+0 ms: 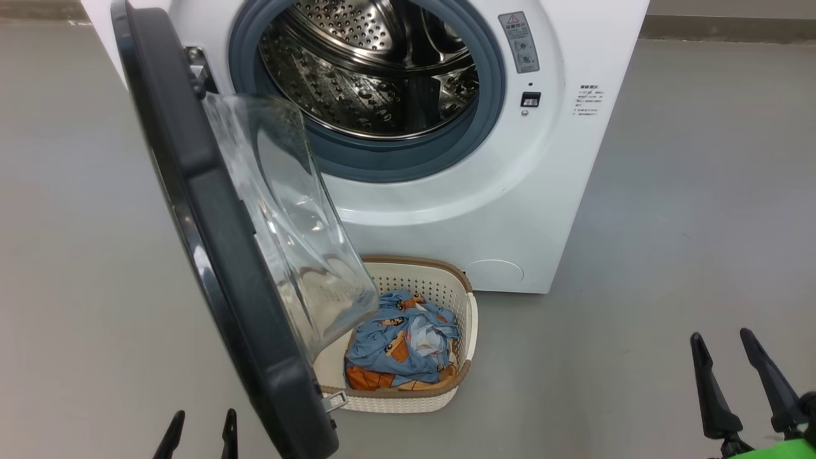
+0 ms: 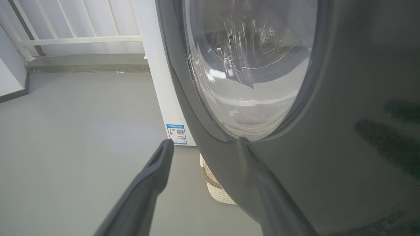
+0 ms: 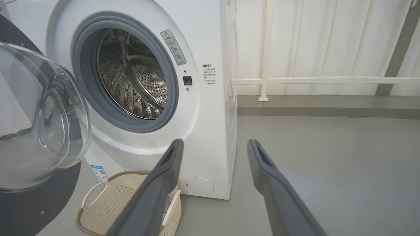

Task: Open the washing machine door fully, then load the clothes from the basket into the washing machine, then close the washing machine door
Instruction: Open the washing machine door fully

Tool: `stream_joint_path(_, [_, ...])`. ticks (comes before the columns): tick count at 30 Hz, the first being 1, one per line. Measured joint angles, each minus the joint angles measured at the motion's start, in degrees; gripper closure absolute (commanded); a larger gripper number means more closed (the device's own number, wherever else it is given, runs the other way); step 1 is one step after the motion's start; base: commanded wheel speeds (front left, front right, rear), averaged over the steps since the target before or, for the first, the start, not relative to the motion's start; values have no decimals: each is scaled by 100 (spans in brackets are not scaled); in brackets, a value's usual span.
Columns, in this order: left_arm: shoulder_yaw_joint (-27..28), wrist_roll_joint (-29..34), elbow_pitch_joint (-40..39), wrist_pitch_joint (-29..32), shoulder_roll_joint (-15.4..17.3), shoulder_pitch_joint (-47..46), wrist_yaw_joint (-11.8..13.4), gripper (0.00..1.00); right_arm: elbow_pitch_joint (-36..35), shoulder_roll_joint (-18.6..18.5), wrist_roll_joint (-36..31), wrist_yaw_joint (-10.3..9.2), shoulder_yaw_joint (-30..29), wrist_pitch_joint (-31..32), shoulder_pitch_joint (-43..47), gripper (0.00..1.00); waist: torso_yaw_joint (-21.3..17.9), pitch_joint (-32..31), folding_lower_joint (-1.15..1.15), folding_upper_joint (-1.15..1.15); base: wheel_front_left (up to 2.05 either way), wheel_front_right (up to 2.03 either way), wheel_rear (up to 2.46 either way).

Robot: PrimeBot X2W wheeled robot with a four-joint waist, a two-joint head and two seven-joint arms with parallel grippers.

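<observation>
The white washing machine (image 1: pixel 510 191) stands with its steel drum exposed. Its round black washing machine door (image 1: pixel 210 210) hangs partly open, swung out toward me, the glass bowl window over the basket's left part. The cream basket (image 1: pixel 446 287) sits on the floor before the machine, holding the light blue and orange clothes (image 1: pixel 401 347). My left gripper (image 1: pixel 201 428) is open at the bottom left, just outside the door; in the left wrist view its right finger (image 2: pixel 259 177) shows in front of the door's glossy outer face (image 2: pixel 344 131). My right gripper (image 1: pixel 723 341) is open at the lower right, clear of everything.
Grey floor (image 1: pixel 669 223) spreads to both sides of the machine. A white railing (image 3: pixel 328 80) and a low kerb run behind it. A small blue label (image 2: pixel 177 133) marks the machine's lower front corner.
</observation>
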Motion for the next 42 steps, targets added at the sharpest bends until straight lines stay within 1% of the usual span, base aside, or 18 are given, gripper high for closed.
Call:
stream_joint_path(3, [26, 0, -4, -1, 0, 8, -1, 0, -10, 134, -43, 1, -141, 0, 116, 0, -37, -11, 0, 0, 0, 0, 0])
stream_joint_path(9, [115, 1, -7, -1, 0, 99, -10, 0, 33, 279, -143, 1, -186, 0, 159, 0, -119, -23, 0, 0, 0, 0, 0])
stream_joint_path(14, [138, 2, -7, -1, 0, 99, -42, 0, 119, 281, -146, 1, -316, 0, 188, 0, -149, -29, 0, 0, 0, 0, 0])
stream_joint_path(27, [155, 3, -16, -1, 0, 99, -53, 0, 345, 301, -270, 1, -358, 0, 257, 0, -223, -33, 0, 0, 0, 0, 0])
stream_joint_path(42, [154, 4, -63, -1, 0, 99, -55, 0, 514, 301, -294, 1, -421, 0, 256, 0, -155, -22, 0, 0, 0, 0, 0])
